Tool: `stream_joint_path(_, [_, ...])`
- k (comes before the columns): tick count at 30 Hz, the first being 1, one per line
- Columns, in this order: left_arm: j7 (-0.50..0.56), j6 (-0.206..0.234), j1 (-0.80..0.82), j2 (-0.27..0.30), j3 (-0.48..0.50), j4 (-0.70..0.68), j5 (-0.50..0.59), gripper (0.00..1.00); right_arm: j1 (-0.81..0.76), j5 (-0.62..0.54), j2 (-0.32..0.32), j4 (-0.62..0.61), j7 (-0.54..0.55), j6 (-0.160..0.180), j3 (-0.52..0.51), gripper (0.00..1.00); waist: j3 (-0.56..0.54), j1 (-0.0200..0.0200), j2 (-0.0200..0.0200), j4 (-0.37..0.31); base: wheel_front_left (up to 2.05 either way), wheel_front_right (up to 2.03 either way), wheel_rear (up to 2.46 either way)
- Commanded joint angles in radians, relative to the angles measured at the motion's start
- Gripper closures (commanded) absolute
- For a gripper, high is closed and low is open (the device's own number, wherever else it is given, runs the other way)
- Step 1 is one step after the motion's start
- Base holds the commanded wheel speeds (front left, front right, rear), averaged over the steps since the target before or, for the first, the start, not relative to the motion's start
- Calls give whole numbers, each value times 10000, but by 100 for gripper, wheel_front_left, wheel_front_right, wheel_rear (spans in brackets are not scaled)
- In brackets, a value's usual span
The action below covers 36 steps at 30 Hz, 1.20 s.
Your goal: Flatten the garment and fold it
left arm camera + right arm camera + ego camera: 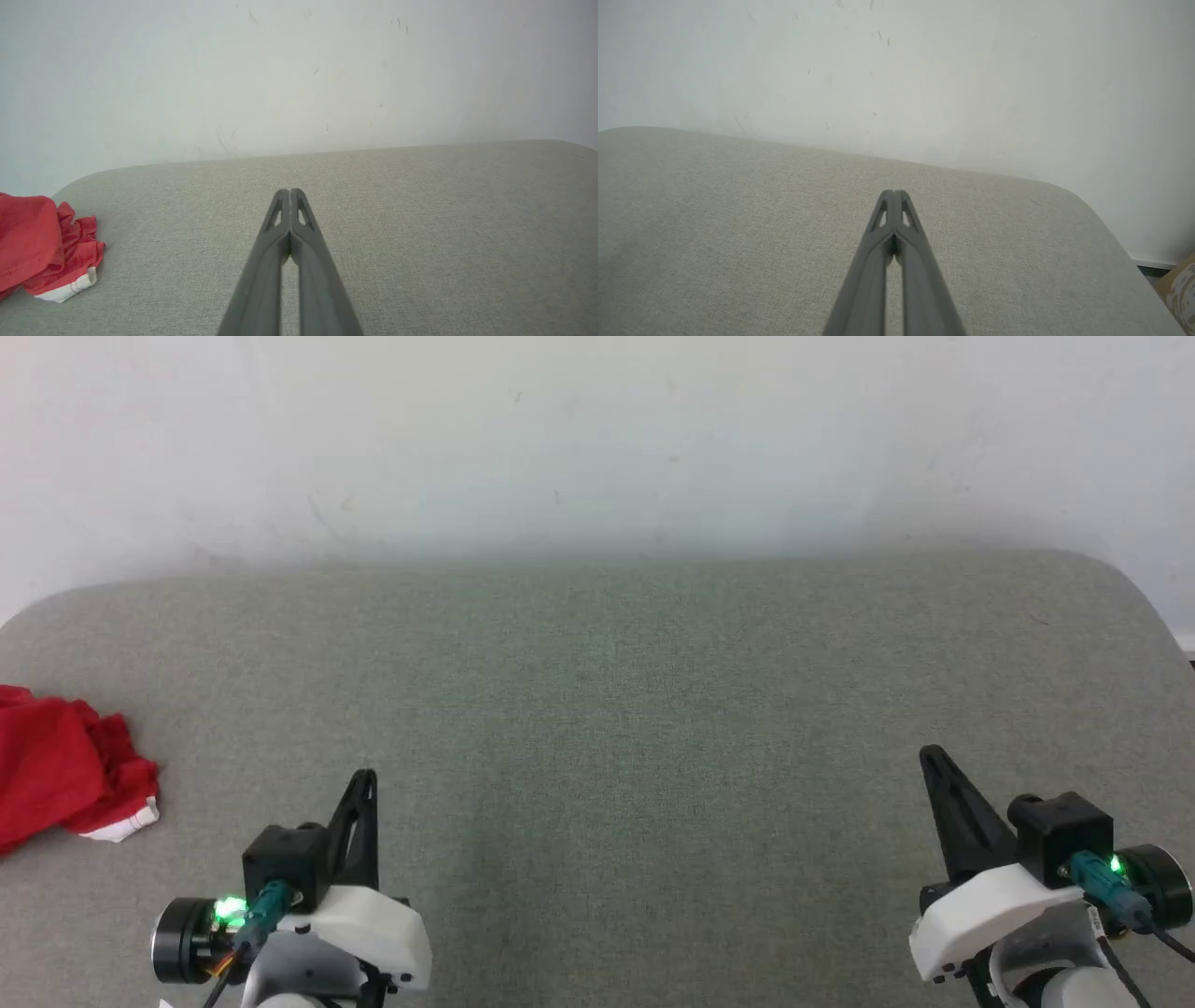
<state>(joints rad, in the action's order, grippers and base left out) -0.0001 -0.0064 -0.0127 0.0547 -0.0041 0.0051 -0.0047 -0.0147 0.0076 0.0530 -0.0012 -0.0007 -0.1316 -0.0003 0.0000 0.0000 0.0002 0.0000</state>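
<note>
Item: table (pixel 597 709), grey-green fabric top, rounded far corners. Lying on it: red shorts (pixel 56 765), crumpled heap, white trim showing, at left edge.

Here's the right gripper (pixel 893 195), rising from the bottom edge, its two long dark fingers (pixel 866 280) pressed together right up to the tips, nothing between them. It's poised over a pale grey-green padded surface (pixel 714 233), bare fabric on both sides. Beyond that is a whitish wall (pixel 924 84), flecked with small dark scuffs. Far right, the padding rounds off at a corner, and a tan mottled thing (pixel 1181 289) peeks in, too cropped to identify.
</note>
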Motion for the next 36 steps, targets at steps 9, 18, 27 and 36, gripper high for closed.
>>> stream_joint_path(9, [1,64,127,-45,41,-51,47,100,147,-76,-28,12,7,9,3,100,0,0,-2,0,0,0,0])
stream_joint_path(18, [1,64,127,-45,41,-51,47,100,147,-76,-28,12,7,9,3,100,0,0,-2,0,0,0,0])
stream_joint_path(27, [-99,-8,16,2,-80,58,-81,0,-33,57,3,31,-59,0,-26,0,3,0,-2,-6,0,0,0])
stream_joint_path(36, [-287,2,82,0,-180,69,-214,0,-64,138,0,88,-197,1,-93,0,18,0,-2,68,0,0,0])
